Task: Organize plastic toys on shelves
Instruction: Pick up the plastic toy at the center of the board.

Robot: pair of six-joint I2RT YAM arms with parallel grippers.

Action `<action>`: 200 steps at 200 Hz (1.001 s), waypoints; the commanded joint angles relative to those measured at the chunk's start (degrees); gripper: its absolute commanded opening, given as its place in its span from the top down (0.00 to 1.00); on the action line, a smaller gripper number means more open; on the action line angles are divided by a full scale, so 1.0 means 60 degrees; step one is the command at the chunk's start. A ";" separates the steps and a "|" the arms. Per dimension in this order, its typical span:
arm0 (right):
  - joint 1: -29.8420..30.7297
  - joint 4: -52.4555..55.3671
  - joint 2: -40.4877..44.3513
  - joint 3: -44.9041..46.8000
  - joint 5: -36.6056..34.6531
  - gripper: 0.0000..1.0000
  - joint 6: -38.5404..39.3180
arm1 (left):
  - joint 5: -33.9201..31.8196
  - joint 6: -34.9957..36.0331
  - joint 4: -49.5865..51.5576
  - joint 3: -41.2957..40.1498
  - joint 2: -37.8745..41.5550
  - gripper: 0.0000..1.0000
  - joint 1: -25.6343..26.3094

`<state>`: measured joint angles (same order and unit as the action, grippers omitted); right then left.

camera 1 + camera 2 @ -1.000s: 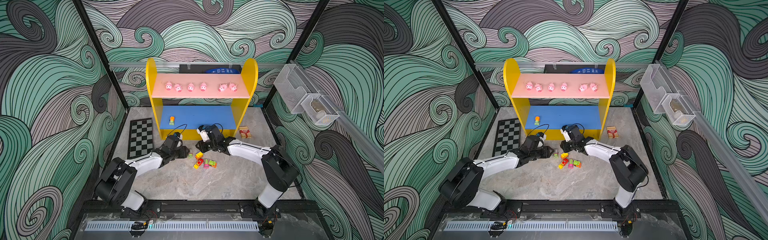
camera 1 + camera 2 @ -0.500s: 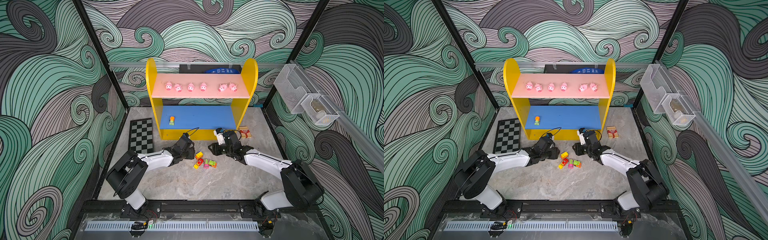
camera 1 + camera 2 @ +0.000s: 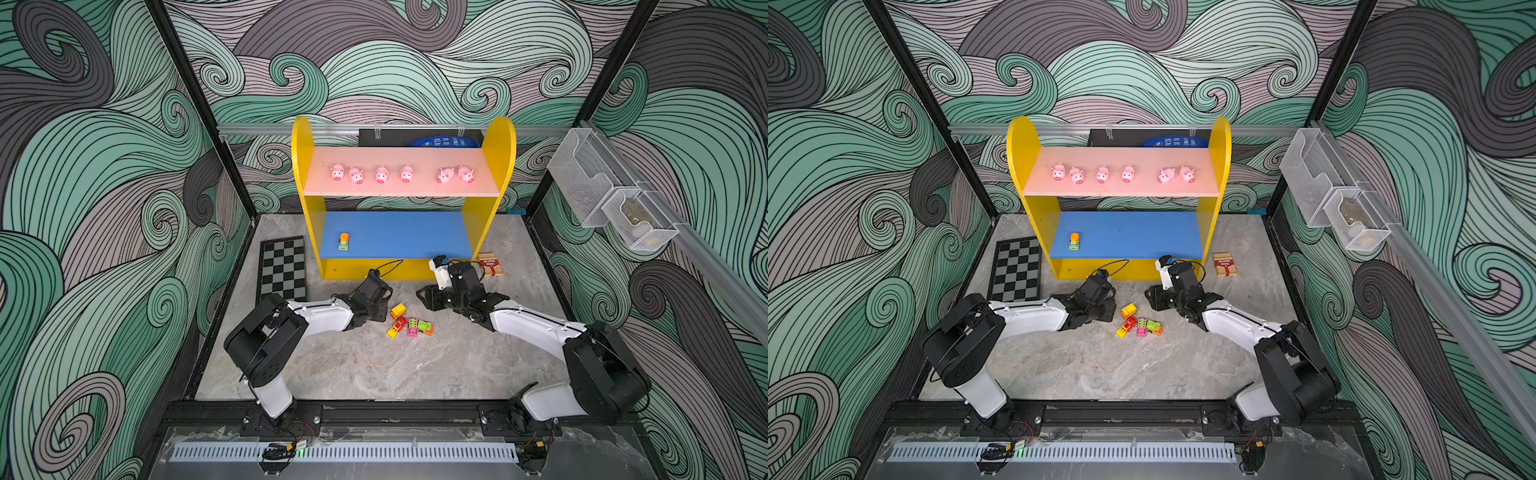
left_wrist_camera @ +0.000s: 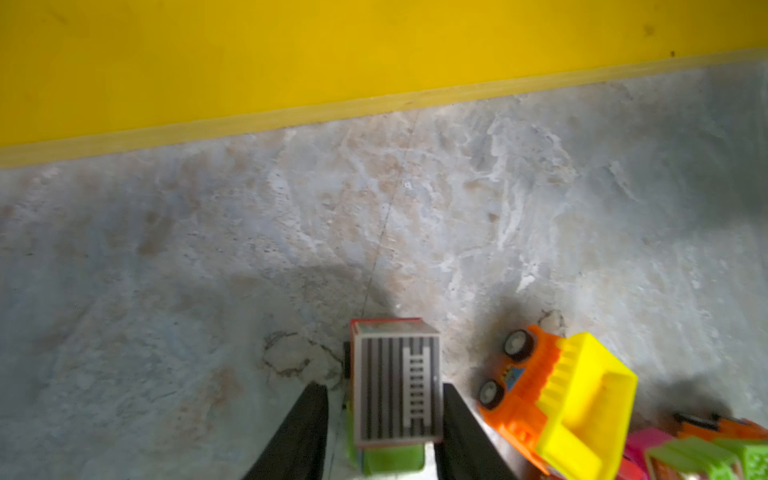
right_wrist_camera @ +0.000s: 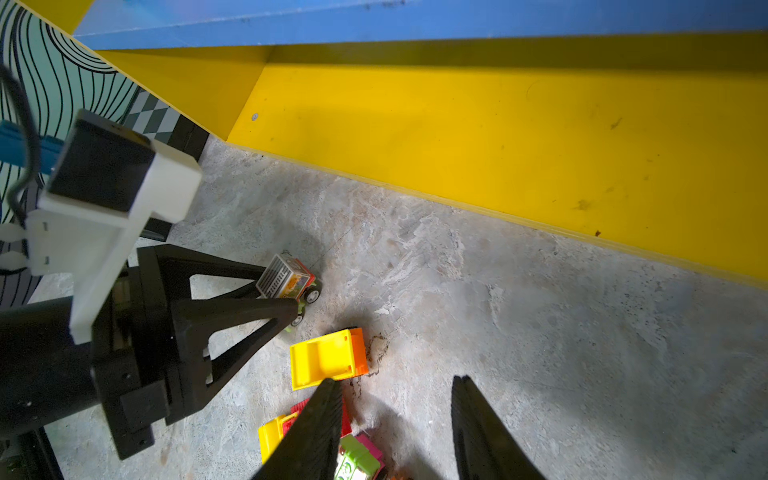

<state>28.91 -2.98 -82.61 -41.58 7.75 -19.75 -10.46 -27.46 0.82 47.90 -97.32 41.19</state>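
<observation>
Several pink pigs (image 3: 381, 174) stand in a row on the shelves' (image 3: 301, 166) pink upper board. An orange-green car (image 3: 343, 241) sits on the blue lower board. On the floor in front lie a yellow-orange dump truck (image 3: 398, 310) (image 5: 328, 357), a red-yellow vehicle (image 3: 397, 327), a pink one (image 3: 412, 328) and a green one (image 3: 424, 327). My left gripper (image 4: 383, 384) (image 3: 380, 313) straddles a grey-roofed green truck (image 4: 395, 386) (image 5: 286, 282) on the floor, one pad against its side, a thin gap at the other. My right gripper (image 5: 395, 379) (image 3: 422, 297) stands open and empty over the cluster.
A grey-black checkerboard (image 3: 282, 268) lies left of the shelves. A red-and-tan card box (image 3: 490, 264) lies at their right foot. Wire mesh baskets (image 3: 602, 195) hang on the right wall. The shelves' yellow base panel (image 4: 291, 62) stands close ahead of both grippers.
My left gripper has slid right onto the grey-roofed truck and narrowed round it. My right gripper has moved right along the shelf front and widened its jaws.
</observation>
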 commanded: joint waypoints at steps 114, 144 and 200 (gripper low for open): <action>-0.0065 -0.0177 0.0182 0.0221 0.0022 0.52 -0.0048 | -0.0216 0.0380 0.0082 -0.0144 -0.0014 0.73 0.0049; -0.0181 -0.0325 0.0424 0.0403 -0.0079 0.52 -0.0114 | -0.0183 0.0524 0.0175 -0.0203 0.0301 0.81 0.0078; -0.0686 -0.0969 0.1280 0.1358 -0.0046 0.51 -0.0319 | 0.0030 0.0770 0.0656 -0.0264 0.1478 0.81 0.0108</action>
<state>26.13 -5.76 -77.32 -35.86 7.62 -20.67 -11.53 -24.40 2.72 46.11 -93.06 41.50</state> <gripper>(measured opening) 0.489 0.302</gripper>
